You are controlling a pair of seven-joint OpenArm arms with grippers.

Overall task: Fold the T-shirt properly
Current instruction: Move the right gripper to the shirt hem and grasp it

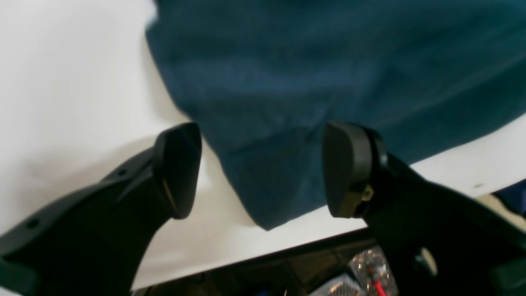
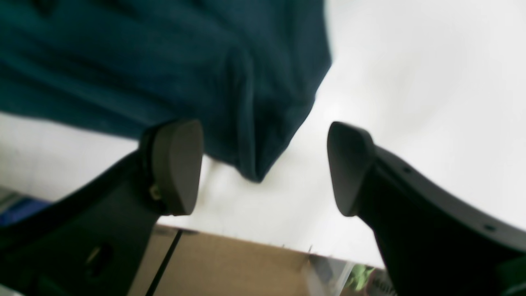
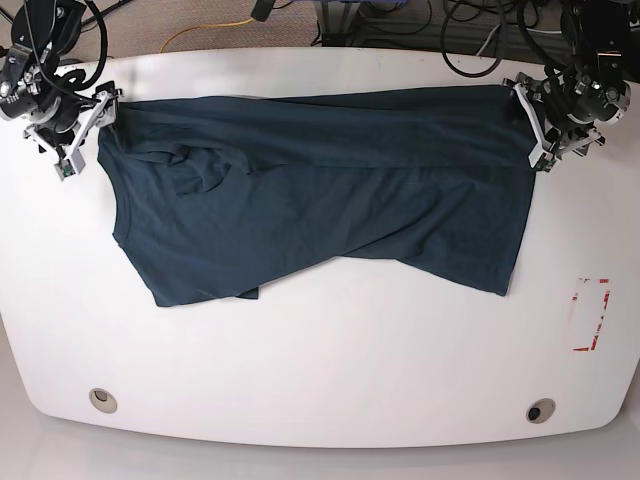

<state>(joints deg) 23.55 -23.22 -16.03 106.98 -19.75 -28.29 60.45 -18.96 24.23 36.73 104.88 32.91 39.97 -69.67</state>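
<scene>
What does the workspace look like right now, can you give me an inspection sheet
Surface: white table, two round holes near its near edge, red marking toward one side.
Job's things: T-shirt spread across the far half, partly folded, wrinkled.
Clutter: nothing seen.
Grippers: left gripper open over a shirt corner; right gripper open over the opposite corner; neither grips cloth.
Cables: black and yellow cables behind the table.
Surroundings: cardboard box below the table edge.
</scene>
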